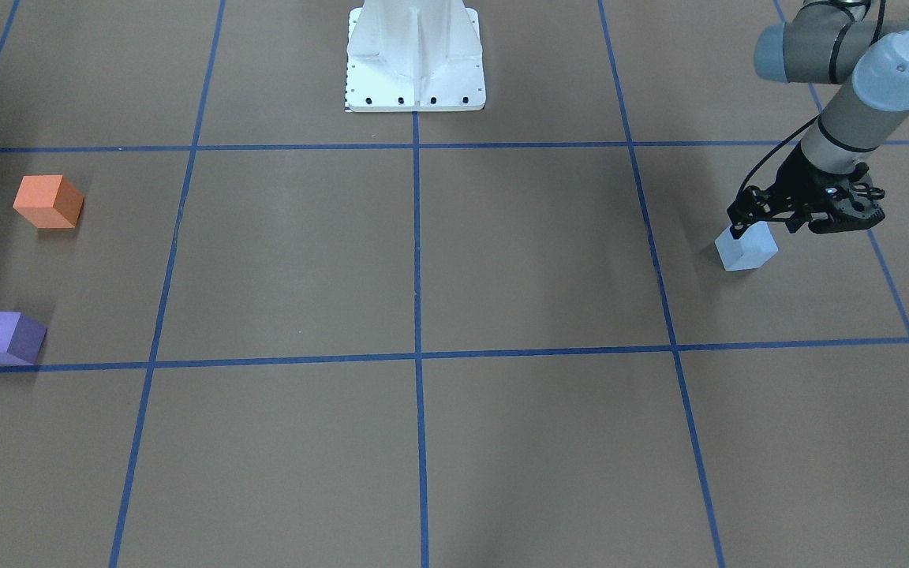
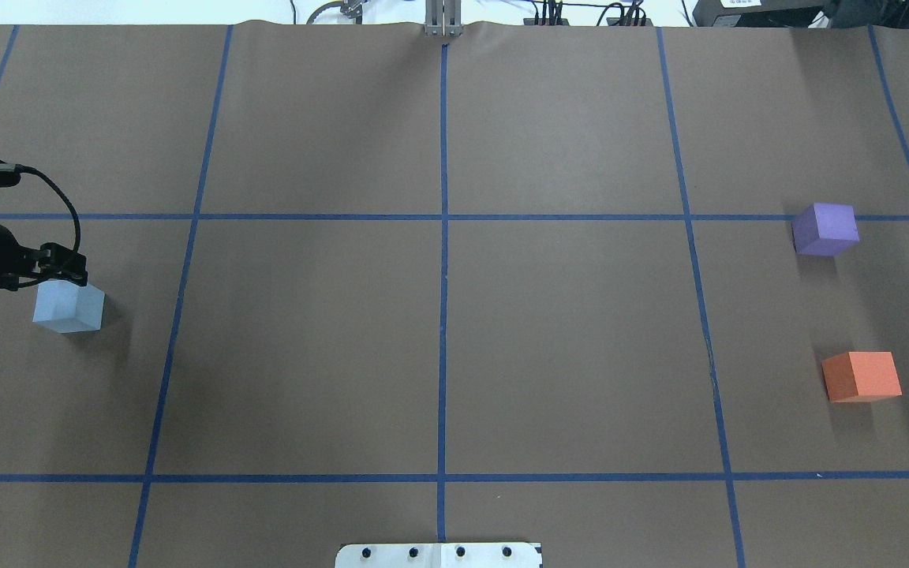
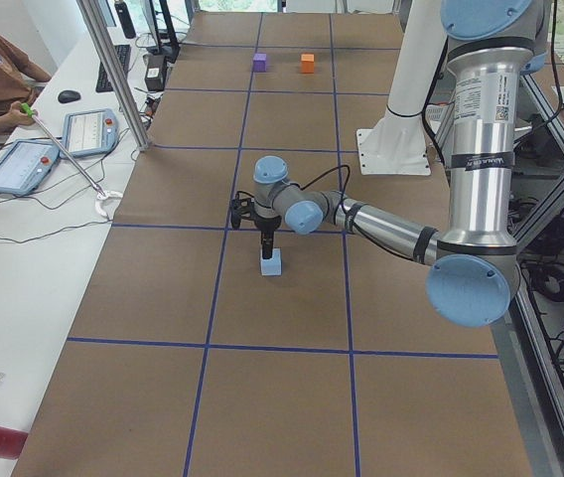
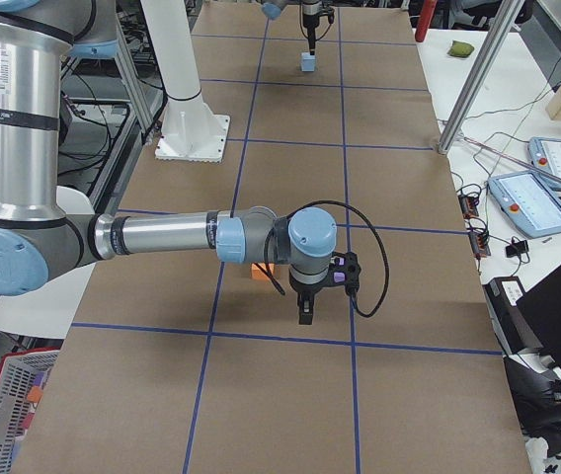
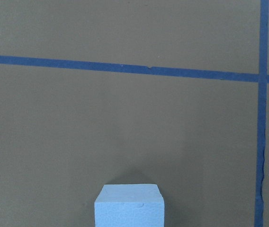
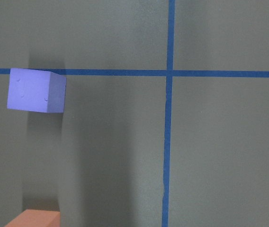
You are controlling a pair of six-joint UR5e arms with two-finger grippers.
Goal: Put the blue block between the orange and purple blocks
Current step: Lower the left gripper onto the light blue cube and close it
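The blue block (image 1: 746, 248) is pale blue and sits on the brown table on my left side; it also shows in the overhead view (image 2: 68, 308) and at the bottom of the left wrist view (image 5: 129, 205). My left gripper (image 1: 784, 229) hovers just above it, pointing down, open and empty. The orange block (image 1: 48, 202) and purple block (image 1: 3, 338) sit apart on my right side, with a bare gap between them. My right gripper (image 4: 305, 314) hangs near the orange block (image 4: 258, 274); I cannot tell if it is open or shut.
The white robot base (image 1: 415, 55) stands at the middle of the table's robot side. Blue tape lines (image 1: 417, 355) divide the brown table into squares. Operator desks with pendants (image 3: 24, 164) run along the far side.
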